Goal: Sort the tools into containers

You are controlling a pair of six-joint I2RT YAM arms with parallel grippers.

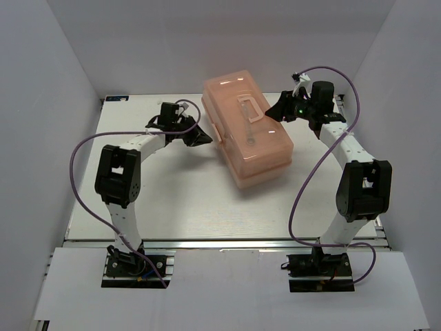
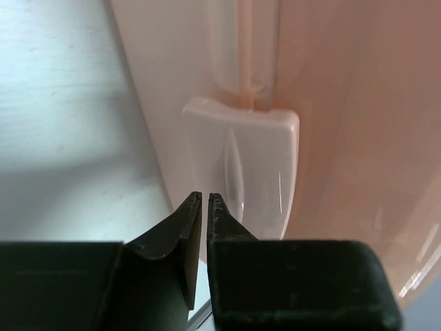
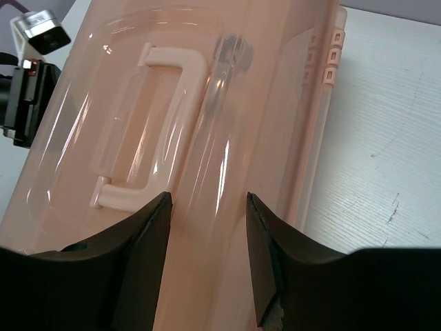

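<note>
The salmon-pink toolbox [image 1: 265,148] stands closed in the middle of the table, with its moulded handle [image 1: 249,109] on top. My left gripper [image 1: 208,140] is shut and empty, its tips right at the toolbox's white front latch [image 2: 255,158]; I cannot tell if they touch it. My right gripper [image 1: 273,114] is open and empty, hovering over the lid's right side beside the handle [image 3: 162,124]. A faint grey shape [image 3: 231,49] shows through the lid. The screwdrivers and the wrench are otherwise hidden, and the tray compartments are out of view.
The white table [image 1: 172,200] is enclosed by white walls on three sides. Purple cables [image 1: 310,179] loop from both arms. The left arm's wrist camera [image 3: 38,27] sits just past the toolbox's far side.
</note>
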